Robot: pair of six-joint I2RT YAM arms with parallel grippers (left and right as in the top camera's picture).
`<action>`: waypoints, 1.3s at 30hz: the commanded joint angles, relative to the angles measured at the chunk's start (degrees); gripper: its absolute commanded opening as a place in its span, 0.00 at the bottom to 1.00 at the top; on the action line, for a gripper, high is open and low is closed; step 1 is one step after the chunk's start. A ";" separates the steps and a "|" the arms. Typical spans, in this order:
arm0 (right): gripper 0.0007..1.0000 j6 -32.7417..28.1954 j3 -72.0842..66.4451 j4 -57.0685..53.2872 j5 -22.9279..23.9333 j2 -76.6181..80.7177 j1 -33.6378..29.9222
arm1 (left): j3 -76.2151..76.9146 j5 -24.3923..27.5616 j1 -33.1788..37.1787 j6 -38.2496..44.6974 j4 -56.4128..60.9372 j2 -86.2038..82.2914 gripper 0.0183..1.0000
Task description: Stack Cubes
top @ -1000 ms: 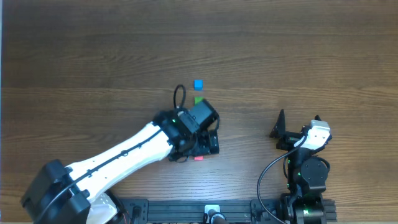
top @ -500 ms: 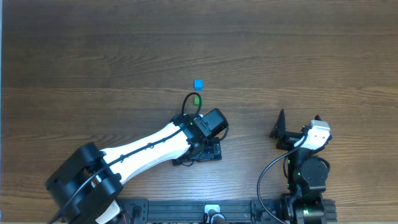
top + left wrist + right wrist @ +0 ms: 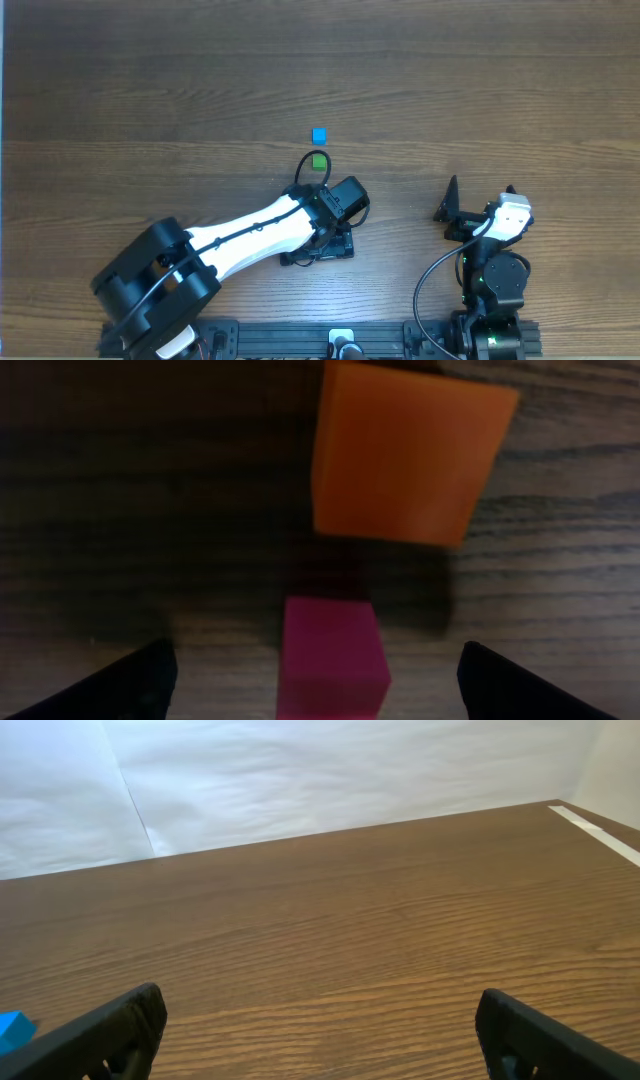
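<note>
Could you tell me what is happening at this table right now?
The left gripper hangs open over a pink cube, which sits between its fingers, not gripped, with an orange cube just beyond. A green cube and a blue cube lie separately farther out on the table. The right gripper rests open at its own side, holding nothing.
</note>
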 commanded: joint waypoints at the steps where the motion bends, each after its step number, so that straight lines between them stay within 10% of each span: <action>1: 0.99 -0.26 -0.31 -0.07 0.76 -0.46 -0.33 | -0.31 -3.02 -1.31 0.07 0.39 1.07 0.88; 14: 0.99 -0.26 -0.31 -0.07 0.76 -0.46 -0.33 | -0.31 -5.77 -3.80 1.79 1.22 1.70 0.82; 39: 0.99 -0.26 -0.31 -0.07 0.76 -0.46 -0.33 | -0.33 -5.97 -3.80 1.75 1.20 1.70 0.40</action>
